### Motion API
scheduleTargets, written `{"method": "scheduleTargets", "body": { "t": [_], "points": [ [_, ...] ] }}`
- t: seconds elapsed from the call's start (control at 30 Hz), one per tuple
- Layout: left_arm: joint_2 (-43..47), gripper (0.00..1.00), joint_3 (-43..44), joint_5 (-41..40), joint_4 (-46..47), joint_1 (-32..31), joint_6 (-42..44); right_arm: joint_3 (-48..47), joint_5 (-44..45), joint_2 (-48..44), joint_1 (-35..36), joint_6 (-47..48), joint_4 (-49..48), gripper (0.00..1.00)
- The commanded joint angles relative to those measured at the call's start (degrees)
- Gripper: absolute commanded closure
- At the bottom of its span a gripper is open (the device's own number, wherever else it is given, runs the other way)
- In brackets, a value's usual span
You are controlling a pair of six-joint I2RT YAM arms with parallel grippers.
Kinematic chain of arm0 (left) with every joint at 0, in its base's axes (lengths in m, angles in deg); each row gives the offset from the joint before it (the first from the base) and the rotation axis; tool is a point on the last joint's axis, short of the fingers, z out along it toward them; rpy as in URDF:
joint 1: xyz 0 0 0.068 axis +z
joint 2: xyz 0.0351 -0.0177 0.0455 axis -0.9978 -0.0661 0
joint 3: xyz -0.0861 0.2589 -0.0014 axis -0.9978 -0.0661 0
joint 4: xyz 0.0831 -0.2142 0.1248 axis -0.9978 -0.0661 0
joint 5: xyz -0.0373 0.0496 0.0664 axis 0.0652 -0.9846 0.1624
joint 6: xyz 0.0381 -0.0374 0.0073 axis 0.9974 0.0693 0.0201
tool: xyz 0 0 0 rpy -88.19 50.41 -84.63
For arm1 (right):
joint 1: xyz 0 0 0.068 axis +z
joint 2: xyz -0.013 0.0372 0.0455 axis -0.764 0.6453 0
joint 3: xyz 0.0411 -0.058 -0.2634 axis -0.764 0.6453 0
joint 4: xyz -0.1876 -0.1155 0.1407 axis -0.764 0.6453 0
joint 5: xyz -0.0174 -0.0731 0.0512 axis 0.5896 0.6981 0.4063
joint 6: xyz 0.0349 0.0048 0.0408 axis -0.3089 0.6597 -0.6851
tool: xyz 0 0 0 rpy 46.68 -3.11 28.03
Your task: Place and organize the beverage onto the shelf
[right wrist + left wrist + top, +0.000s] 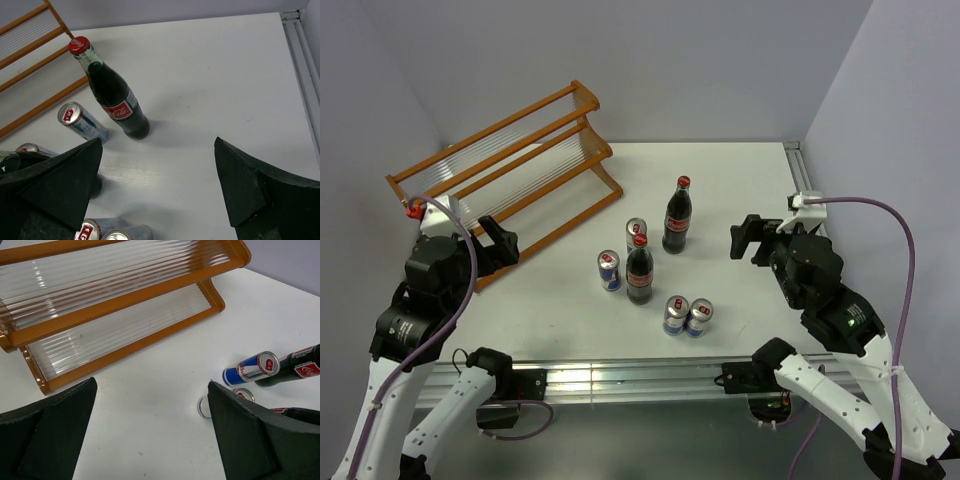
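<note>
The wooden shelf [510,170] with clear ribbed panels stands at the back left and is empty; it fills the top of the left wrist view [115,305]. Two cola bottles [677,216] [639,270] stand upright mid-table. Four energy-drink cans stand around them: two [636,233] [609,271] by the nearer bottle, and a pair [676,315] [700,317] in front. My left gripper [500,243] [152,387] is open and empty, in front of the shelf's lower rail. My right gripper [748,238] [157,142] is open and empty, to the right of the far bottle [112,95].
A metal rail [798,165] runs along the table's right edge. Grey walls close in the back and both sides. The table's metal front edge [620,375] lies between the two arm bases.
</note>
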State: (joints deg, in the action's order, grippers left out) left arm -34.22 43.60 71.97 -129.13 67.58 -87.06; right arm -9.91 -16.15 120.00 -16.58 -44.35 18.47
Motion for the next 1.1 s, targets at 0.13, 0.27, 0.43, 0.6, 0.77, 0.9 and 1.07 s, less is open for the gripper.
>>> {"method": "scheduleTargets", "body": {
  "t": [0.13,0.27,0.43,0.6,0.77,0.9,1.07],
  "points": [
    [0.4,0.00,-2.2,0.2,3.8,-0.2,-0.3,1.5,0.1,1.2,0.3,0.1,-6.1,0.00],
    [0.2,0.00,-2.9,1.2,5.0,-0.2,-0.2,4.4,-3.4,1.4,0.3,2.6,-11.2,0.00],
    [-0.6,0.01,-2.9,2.3,5.3,-0.2,-0.4,6.4,-9.4,4.6,0.3,6.6,-19.9,0.00],
    [-0.6,0.01,-2.8,2.2,5.1,-0.2,-0.6,6.2,-14.5,12.6,0.1,10.9,-27.3,0.08],
    [-0.8,0.00,-2.2,2.8,4.6,-0.2,-0.5,6.2,-20.2,18.9,-1.6,12.4,-35.7,0.13],
    [-1.2,0.01,-1.5,3.2,3.7,-0.2,-0.1,6.5,-23.3,24.4,-4.0,12.0,-43.9,0.17],
    [-1.2,0.00,-0.9,3.2,3.1,-0.2,0.4,5.6,-23.6,29.9,-4.6,12.9,-49.3,0.24]
  ]
}}
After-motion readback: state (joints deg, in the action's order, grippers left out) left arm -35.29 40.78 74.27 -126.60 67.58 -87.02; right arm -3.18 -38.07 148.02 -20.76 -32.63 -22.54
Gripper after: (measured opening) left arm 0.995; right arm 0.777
